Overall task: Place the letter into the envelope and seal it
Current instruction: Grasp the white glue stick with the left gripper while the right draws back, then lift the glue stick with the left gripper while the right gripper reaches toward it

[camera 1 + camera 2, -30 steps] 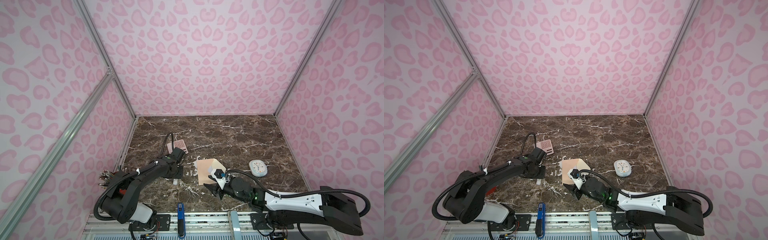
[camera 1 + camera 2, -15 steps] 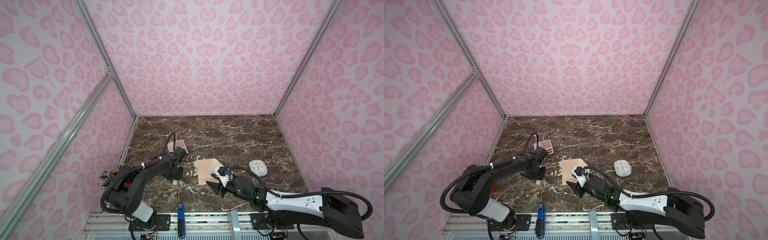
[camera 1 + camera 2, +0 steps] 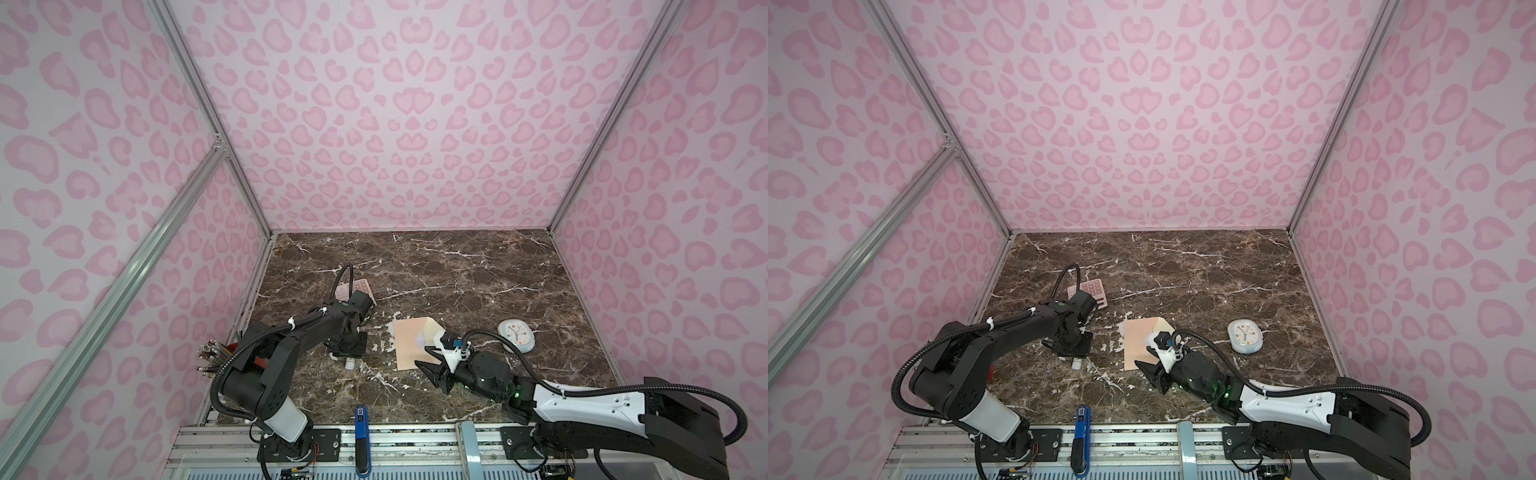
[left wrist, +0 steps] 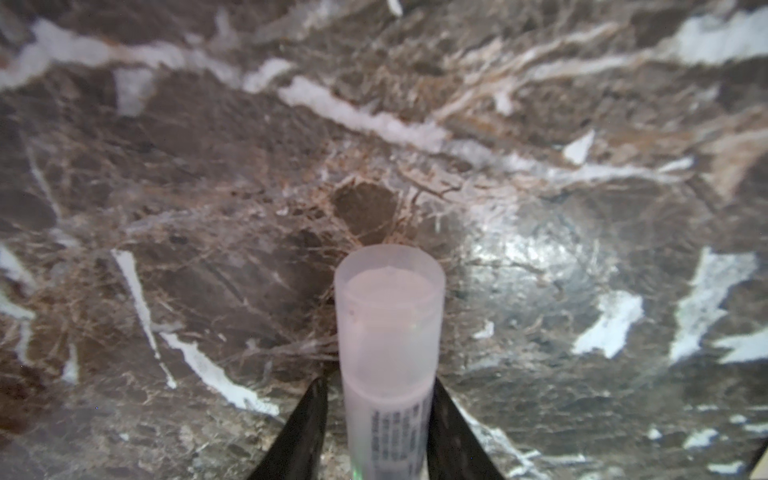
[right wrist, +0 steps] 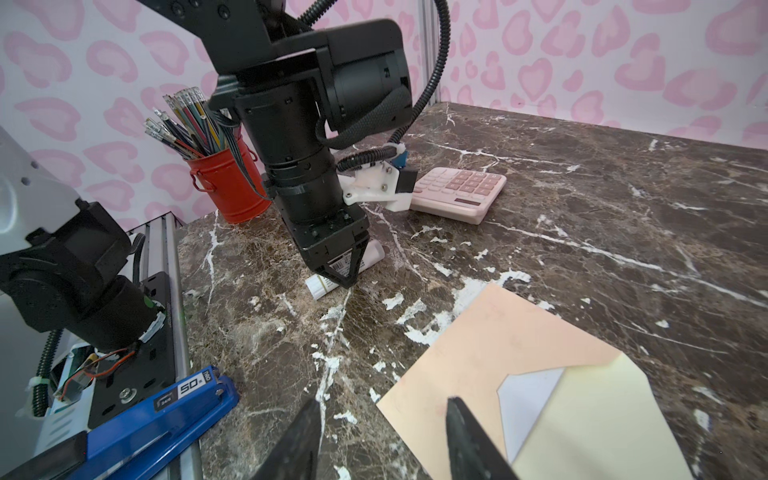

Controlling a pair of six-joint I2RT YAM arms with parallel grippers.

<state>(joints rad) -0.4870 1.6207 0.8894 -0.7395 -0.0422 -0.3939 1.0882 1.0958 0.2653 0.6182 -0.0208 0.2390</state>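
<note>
**Envelope and letter.** The envelope [image 3: 409,347] is a flat peach-tan rectangle lying on the near middle of the table, between the two arms. Its paler cream flap [image 5: 602,419] extends from the end nearest the right arm. The letter [image 5: 528,399] sits inside the envelope, and only a white wedge of it shows in the notch between body and flap.

**Grippers.** The right gripper [image 5: 382,419] hangs low over the envelope's near edge with its jaws apart and nothing between them. The left gripper [image 4: 380,382] points down at a glue stick [image 4: 390,332] lying on the table well to the left of the envelope. Its fingers [image 5: 343,272] straddle the tube. One touches it and a sliver of marble shows beside the other, so a firm grip cannot be confirmed.

**Surface and room.** The table [image 3: 457,270] is dark brown marble with white veins. The walls [image 3: 395,104] are pale pink with darker heart-like blotches, and aluminium posts join them at the corners.

**Differences between views.**
- Both top views show a pale clock [image 3: 1246,336] to the right of the envelope and a pink calculator [image 3: 1090,289] behind the left arm.
- The right wrist view most clearly reveals the letter's wedge. It also gives a plain look at a red tin of pencils [image 5: 230,183] at the table's left edge and a blue stapler [image 5: 166,411] on the front rail.
- The left wrist view holds only the marble, the tube and the finger edges.
</note>
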